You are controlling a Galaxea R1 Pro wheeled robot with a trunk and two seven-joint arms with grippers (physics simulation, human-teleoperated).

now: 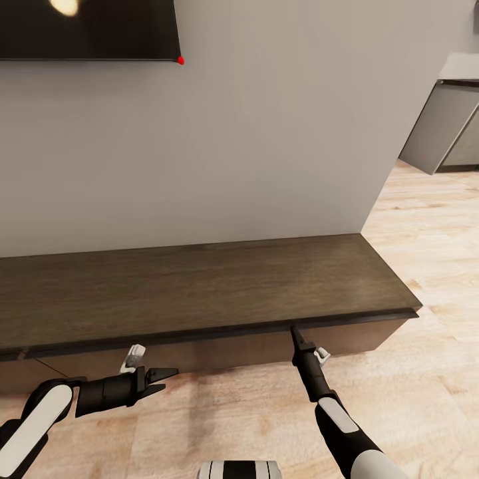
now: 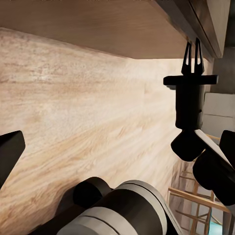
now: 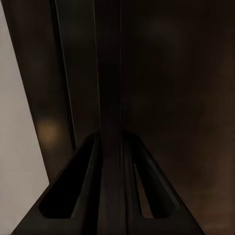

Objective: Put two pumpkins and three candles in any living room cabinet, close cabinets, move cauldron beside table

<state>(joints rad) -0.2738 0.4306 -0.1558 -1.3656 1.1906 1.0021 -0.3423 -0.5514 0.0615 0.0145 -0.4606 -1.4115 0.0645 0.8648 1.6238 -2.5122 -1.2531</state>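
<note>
Pincer at the cabinet's front edge

Pincer tips of the right arm [image 1: 293, 330] are closed on the front lip of a drawer, with the lip held between them, right at the seam above the drawer fronts. In the right wrist view the two fingers [image 3: 105, 161] stand apart with a dark strip of the drawer's lip between them, aimed straight at a dark vertical seam of the brown wood. The black forearm slopes back from there toward the near right, over the wooden floor [image 1: 426, 372].

Left pincer [image 1: 167, 378] hangs low near the floor, in front of the cabinet's left half and clear of it, pointing right. Its fingers are spread apart in an open V, holding nothing. The left wrist view looks across the pale floorboards under the cabinet's edge toward the right pincer [image 2: 193, 54], which stands with its narrow tips closed on the drawer's lip.

Farther out, the cabinet runs long and low along a grey wall [image 1: 266, 133], its flat top bare and its drawers closed flush. A dark screen [image 1: 86, 30] hangs on the wall at the far left. Past the wall's corner at the far right stand grey kitchen units [image 1: 442, 126].
</note>
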